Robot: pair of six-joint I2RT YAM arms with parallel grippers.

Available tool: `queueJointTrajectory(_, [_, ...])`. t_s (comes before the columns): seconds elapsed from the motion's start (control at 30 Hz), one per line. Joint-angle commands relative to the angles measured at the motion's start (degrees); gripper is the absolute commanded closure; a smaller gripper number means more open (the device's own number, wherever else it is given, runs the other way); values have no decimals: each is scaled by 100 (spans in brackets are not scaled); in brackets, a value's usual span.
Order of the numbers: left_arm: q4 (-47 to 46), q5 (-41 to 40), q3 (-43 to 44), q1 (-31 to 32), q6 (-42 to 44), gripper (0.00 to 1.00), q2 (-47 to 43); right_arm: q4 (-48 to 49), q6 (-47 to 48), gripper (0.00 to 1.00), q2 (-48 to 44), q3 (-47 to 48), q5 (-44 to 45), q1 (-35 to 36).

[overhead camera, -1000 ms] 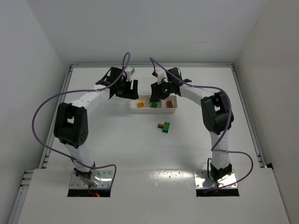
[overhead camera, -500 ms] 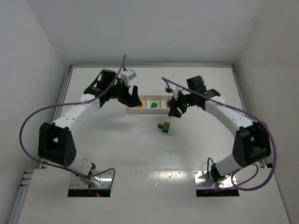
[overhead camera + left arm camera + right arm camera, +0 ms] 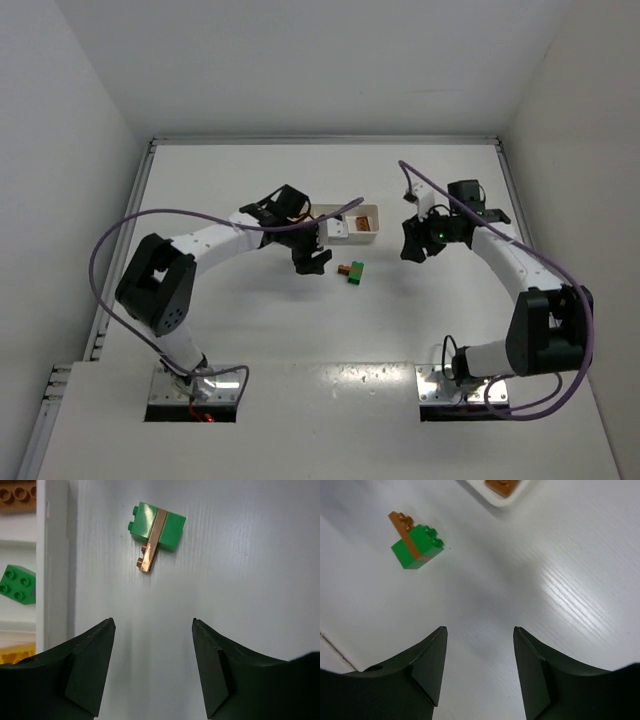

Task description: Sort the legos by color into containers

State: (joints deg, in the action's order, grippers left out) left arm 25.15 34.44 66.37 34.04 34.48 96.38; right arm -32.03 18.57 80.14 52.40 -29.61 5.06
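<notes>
A green lego with a thin reddish-brown lego stuck across it (image 3: 351, 271) lies on the table just in front of the white tray (image 3: 372, 236). It also shows in the left wrist view (image 3: 159, 527) and the right wrist view (image 3: 415, 550). My left gripper (image 3: 312, 262) is open and empty, just left of that pair (image 3: 153, 625). My right gripper (image 3: 412, 248) is open and empty, to the right of it (image 3: 480, 630). The tray (image 3: 55, 555) holds a reddish-brown lego (image 3: 17, 495), a green lego (image 3: 17, 584) and a yellow lego (image 3: 15, 655), one in each compartment.
My left arm (image 3: 215, 238) crosses over the tray's left part in the top view. The tray's right corner (image 3: 492, 500) with the reddish-brown lego (image 3: 502, 485) shows at the top of the right wrist view. White walls stand on three sides of the table.
Both grippers left the tray. The left one swung back and right to beside the green-and-brown pair. The right one swung right, away from the tray.
</notes>
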Motion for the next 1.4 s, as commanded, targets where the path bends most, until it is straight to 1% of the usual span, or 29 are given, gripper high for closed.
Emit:
queueJointTrajectory(0.0, [-10, 195, 297, -29, 1454, 31, 301, 57, -476, 44, -165, -63, -194, -382])
queueJointTrajectory(0.17, [51, 380, 578, -29, 1869, 31, 768, -145, -591, 44, -165, -11, -537, -1084])
queueJointTrajectory(0.27, [113, 503, 754, 32, 1983, 34, 1031, -198, -591, 44, -165, 51, -590, -1322])
queueJointTrajectory(0.37, [174, 555, 939, 137, 1984, 40, 1207, -198, -644, 44, -165, 51, -652, -1507])
queueJointTrajectory(0.47, [236, 555, 1001, 191, 2053, 40, 1349, -198, -705, 44, -165, 51, -765, -1622])
queueJointTrajectory(0.77, [236, 670, 1001, 358, 1993, 40, 1603, -436, -653, 43, -218, 261, -766, -1745])
queueJointTrajectory(0.97, [236, 722, 1352, 462, 1817, 40, 1919, -540, -653, 43, -52, 367, -872, -1798])
queueJointTrajectory(1.13, [236, 722, 1467, 463, 1764, 40, 2130, -602, -653, 43, 2, 490, -986, -1798])
queueJointTrajectory(1.2, [236, 722, 1519, 463, 1711, 41, 2131, -603, -582, 43, 72, 542, -986, -1851])
queueJointTrajectory(1.37, [236, 722, 1519, 568, 1659, 50, 2183, -603, -582, 43, 248, 665, -1100, -1903])
